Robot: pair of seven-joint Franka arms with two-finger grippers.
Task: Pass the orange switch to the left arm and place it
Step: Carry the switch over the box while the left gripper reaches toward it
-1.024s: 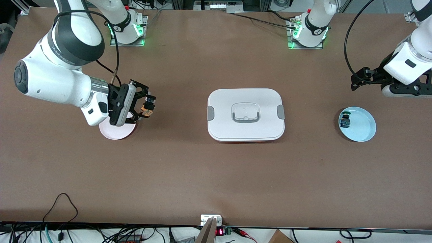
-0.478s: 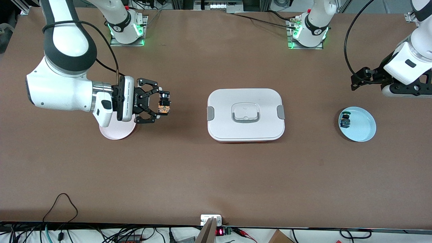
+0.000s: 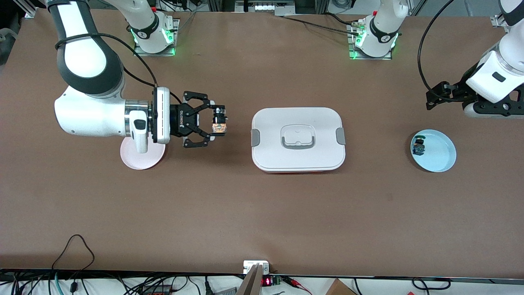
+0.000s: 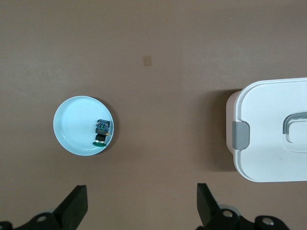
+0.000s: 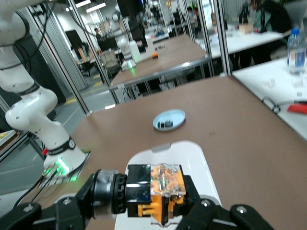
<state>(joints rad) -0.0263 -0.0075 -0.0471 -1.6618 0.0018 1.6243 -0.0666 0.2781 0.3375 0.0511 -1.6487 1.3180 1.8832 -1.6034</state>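
My right gripper is shut on the orange switch, a stubby black button with an orange part. It holds it in the air over the table, between the pink plate and the white box. In the right wrist view the switch sits between the fingers with the box ahead. My left gripper is open and empty. It waits in the air at the left arm's end of the table, over the table beside the blue plate.
The blue plate holds a small switch with a green cap and blue body; it also shows in the left wrist view. The pink plate lies under the right arm's wrist. The box stands mid-table between the arms.
My right gripper has swung out from over the pink plate and moved toward the box with the orange switch in it. The left arm has not moved.
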